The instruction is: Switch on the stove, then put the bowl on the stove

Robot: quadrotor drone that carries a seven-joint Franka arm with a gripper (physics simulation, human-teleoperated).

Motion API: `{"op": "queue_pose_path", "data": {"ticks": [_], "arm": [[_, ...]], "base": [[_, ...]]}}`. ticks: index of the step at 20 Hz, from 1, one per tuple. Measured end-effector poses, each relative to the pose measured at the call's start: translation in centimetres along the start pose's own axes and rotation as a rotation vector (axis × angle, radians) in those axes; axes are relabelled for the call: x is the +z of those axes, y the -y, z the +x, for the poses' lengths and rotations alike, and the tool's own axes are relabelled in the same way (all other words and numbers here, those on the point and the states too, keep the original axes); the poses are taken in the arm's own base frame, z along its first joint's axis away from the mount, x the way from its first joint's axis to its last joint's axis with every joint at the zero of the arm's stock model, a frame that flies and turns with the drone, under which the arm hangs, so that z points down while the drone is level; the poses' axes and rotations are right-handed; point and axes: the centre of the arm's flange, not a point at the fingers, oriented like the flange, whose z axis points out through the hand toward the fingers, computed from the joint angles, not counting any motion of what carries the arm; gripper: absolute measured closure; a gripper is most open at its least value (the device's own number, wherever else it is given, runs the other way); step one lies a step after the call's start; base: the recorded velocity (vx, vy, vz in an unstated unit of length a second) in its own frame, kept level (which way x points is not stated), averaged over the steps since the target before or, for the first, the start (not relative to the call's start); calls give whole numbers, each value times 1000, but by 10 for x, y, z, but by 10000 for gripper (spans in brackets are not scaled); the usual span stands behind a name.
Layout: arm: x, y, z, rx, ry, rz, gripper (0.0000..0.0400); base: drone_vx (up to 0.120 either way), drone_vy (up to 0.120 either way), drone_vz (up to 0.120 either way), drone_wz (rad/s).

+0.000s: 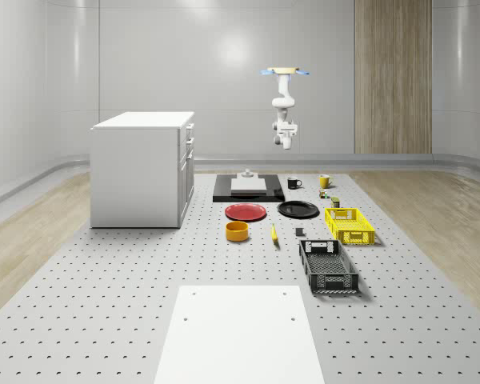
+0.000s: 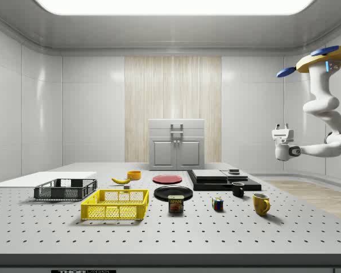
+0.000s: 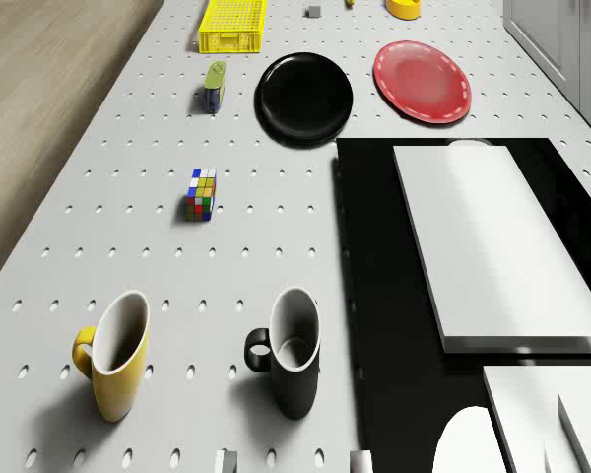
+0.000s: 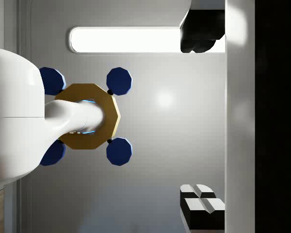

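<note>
We hover the drone (image 1: 286,73) high over the table's (image 1: 104,304) far end, by the stove (image 1: 248,192), since its switch comes 1st. Gripper (image 1: 286,145) hangs w/ jaws apart, empty. Bowl (image 1: 238,231) sits near the red plate (image 1: 246,212), not yet needed.

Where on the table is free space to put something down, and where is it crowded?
Free: the wide stretch between the white cabinet and the orange bowl, and the strip around the white sheet. Crowded: near the stove, with the red plate, black plate, mugs and yellow basket close together.
</note>
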Motion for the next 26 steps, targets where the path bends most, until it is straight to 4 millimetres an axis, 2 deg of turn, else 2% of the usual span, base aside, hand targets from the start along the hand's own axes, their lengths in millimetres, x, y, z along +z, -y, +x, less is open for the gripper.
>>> {"op": "queue_pose_path", "data": {"ticks": [8, 12, 16, 22, 26], "arm": [[-56, -2, -2, 0, -4, 4, 0], [-75, -1, -1, 0, -7, 7, 0], [-85, 0, 0, 0, -9, 9, 0], [-91, 0, 0, 0, -12, 12, 0], [-93, 0, 0, 0, -15, 14, 0]], "base": [[0, -5, 0, 0], [0, -120, 0, 0], [0, -120, 0, 0], [120, -120, 0, 0], [20, -120, 0, 0]]}}
